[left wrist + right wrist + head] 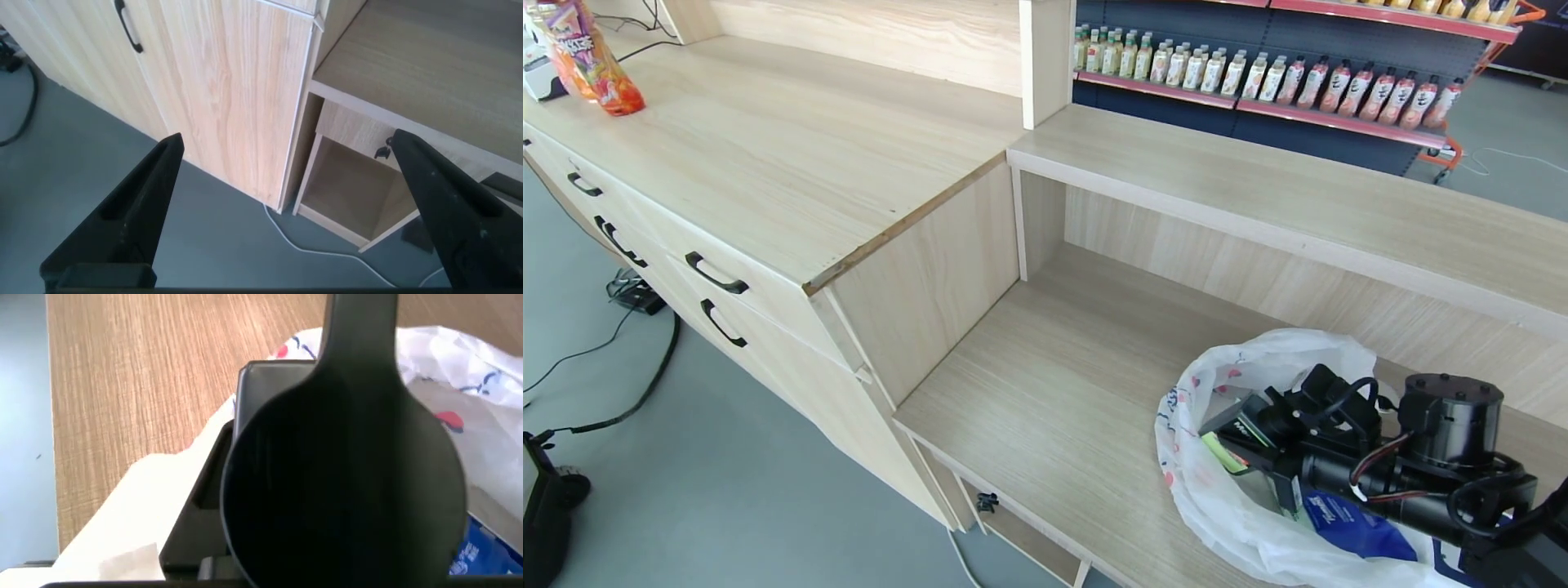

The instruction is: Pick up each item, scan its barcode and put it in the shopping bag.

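Observation:
The white shopping bag (1258, 359) with red and blue print stands open on the low counter at the right. My right gripper (1250, 445) is at the bag's mouth, with a dark flat box (1233, 425) with a green edge at its tip. In the right wrist view a dark round shape (343, 482) hides most of that box (270, 380), and the shopping bag (482, 400) lies behind. A blue packet (1347, 523) lies inside the bag. An orange snack bag (592, 57) stands on the high counter at the far left. My left gripper (286, 220) hangs open above the grey floor.
A tall counter (792, 163) with drawers stands left of the low shelf (1054, 384). Black cables (645, 384) run over the floor at the left. A store rack of bottles (1258, 77) stands behind the counter. A small open cubby (343, 184) sits under the low shelf.

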Available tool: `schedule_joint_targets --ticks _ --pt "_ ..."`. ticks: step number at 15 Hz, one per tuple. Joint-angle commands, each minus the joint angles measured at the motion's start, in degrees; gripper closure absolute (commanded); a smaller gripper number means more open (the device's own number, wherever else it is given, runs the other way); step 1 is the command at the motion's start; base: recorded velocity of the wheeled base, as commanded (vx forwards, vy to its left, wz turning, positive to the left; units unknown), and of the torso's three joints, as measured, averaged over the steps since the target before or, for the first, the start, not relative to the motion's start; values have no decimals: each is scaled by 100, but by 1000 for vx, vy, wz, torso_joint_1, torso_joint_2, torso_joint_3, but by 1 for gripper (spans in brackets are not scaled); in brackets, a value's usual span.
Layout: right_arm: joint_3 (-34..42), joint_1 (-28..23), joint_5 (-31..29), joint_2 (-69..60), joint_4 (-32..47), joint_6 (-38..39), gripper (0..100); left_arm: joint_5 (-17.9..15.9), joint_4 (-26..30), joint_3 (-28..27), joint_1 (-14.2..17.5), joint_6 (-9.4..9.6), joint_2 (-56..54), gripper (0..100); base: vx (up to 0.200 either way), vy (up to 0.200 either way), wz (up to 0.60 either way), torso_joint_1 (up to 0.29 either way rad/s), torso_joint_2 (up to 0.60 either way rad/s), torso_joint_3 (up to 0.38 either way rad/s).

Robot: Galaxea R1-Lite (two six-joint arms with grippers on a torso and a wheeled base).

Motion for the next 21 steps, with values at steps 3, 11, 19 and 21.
schedule_joint_targets --ticks 3,11,19,21 --pt "272 -74 -449 -72 20 -23 100 -1 0 1 4 0 -2 0 0 0 0 0 0 0" --pt "465 -74 -440 156 11 294 100 -1 0 1 -5 0 -2 0 0 0 0 0 0 0" --pt "439 -66 -440 218 11 302 100 -1 0 1 4 0 -2 0 0 0 0 0 0 0" --pt "430 -66 -440 253 3 302 100 -1 0 1 4 0 -2 0 0 0 0 0 0 0"
